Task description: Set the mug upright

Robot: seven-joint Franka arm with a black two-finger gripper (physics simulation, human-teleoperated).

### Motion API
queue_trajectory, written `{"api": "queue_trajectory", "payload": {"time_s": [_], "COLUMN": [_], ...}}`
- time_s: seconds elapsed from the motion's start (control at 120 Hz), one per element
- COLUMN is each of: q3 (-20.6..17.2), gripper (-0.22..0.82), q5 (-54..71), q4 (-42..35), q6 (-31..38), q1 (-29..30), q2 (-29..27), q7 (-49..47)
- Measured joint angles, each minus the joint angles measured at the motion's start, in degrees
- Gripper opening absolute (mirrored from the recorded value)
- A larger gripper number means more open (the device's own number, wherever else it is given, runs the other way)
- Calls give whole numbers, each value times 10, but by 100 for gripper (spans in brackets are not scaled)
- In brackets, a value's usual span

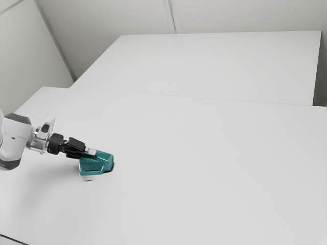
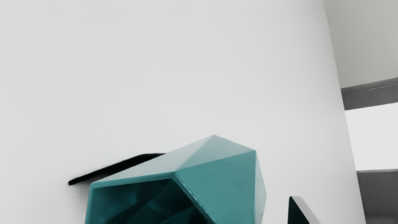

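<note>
Okay, your gripper (image 1: 90,155) is spread open at the mug (image 1: 95,165), which lies tipped on the white table (image 1: 204,163), its wall beside one fingertip (image 2: 303,211), a farther tabletop (image 1: 219,64) beyond, your arm (image 1: 14,139) reaching in low, hand almost level.

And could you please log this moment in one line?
mug: tipped over, not yet upright | mouth: facing the fingers | fingers: open, one clear of mug

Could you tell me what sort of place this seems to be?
It looks like a robotics lab or test room, though a simulated one: plain pale walls rise behind a broad white table, and a robot arm reaches over it to a teal faceted mug.
</note>
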Motion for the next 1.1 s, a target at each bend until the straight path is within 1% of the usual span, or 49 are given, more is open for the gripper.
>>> {"api": "queue_trajectory", "payload": {"time_s": [0.233,0.458,0.667,0.833,0.933,1.1], "q3": [1,2,2,2,-19,-86], "gripper": [-2,-11,-15,-17,-17,-17], "q5": [-12,-22,-25,-18,7,100], "q4": [-1,-2,-3,-2,6,84], "q6": [-21,-36,-40,-31,-9,43], "q1": [-1,-6,-18,-38,-36,-26], "q2": [-7,-15,-41,-80,-103,-111], "q7": [13,23,27,19,3,-49]}}
